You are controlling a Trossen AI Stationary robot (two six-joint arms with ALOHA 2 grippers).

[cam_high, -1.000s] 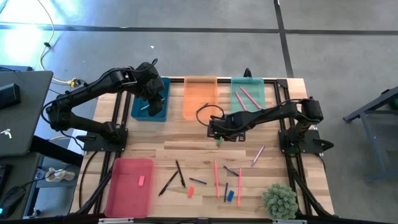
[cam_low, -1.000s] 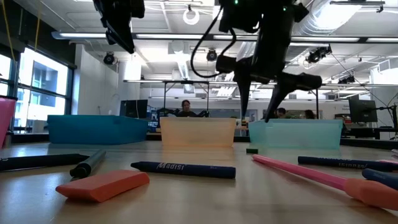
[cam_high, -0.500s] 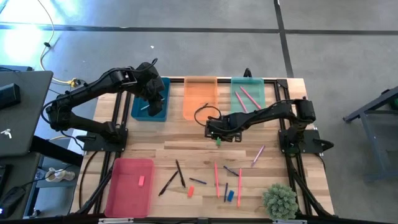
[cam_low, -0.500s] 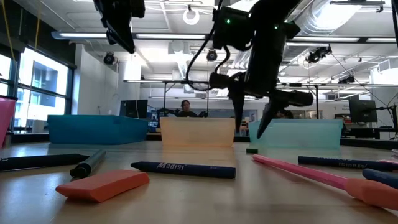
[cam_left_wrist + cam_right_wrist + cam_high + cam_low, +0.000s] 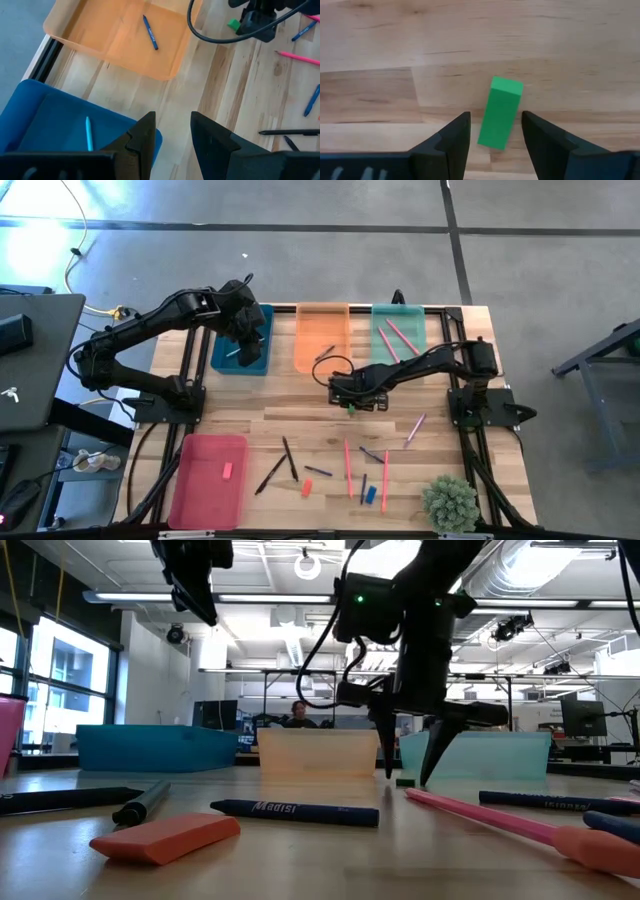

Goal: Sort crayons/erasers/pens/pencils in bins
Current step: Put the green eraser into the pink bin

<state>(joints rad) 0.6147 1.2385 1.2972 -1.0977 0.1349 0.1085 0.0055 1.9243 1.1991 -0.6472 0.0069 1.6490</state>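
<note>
Lying nearest in the low view, an orange eraser (image 5: pixel 165 837) and a dark blue crayon (image 5: pixel 295 811) are waiting on the wooden table (image 5: pixel 250 420), unsorted. Scattered around them in the high view are two long pink-red sticks (image 5: pixel 348 468), short blue sticks, two black pens (image 5: pixel 289 459) and a blue eraser (image 5: pixel 370 494). The pink-red bin (image 5: pixel 208 481) at the near left is holding one pink eraser (image 5: pixel 227 471), so most of the sorting is still to come.

Farther in, near the table's middle, the right gripper (image 5: pixel 492 131) is coming down over the green eraser (image 5: pixel 500 112), its jaws spread on either side of the block and not yet touching it. Judging by that, the step in hand is picking this eraser up for the pink-red bin.

At the far edge the three other bins are each partly filled: the mint green bin (image 5: pixel 399 332) is carrying two pink-red sticks, the orange bin (image 5: pixel 112 40) one blue crayon (image 5: pixel 150 32), and the teal-blue bin (image 5: pixel 243 340) one light stick (image 5: pixel 88 133). The left gripper (image 5: pixel 172 131) is hanging over the teal-blue bin, jaws parted and gripping nothing.

Hard to judge is which short blue sticks are pens and which are crayons. The left arm is hiding part of the teal-blue bin from above.
</note>
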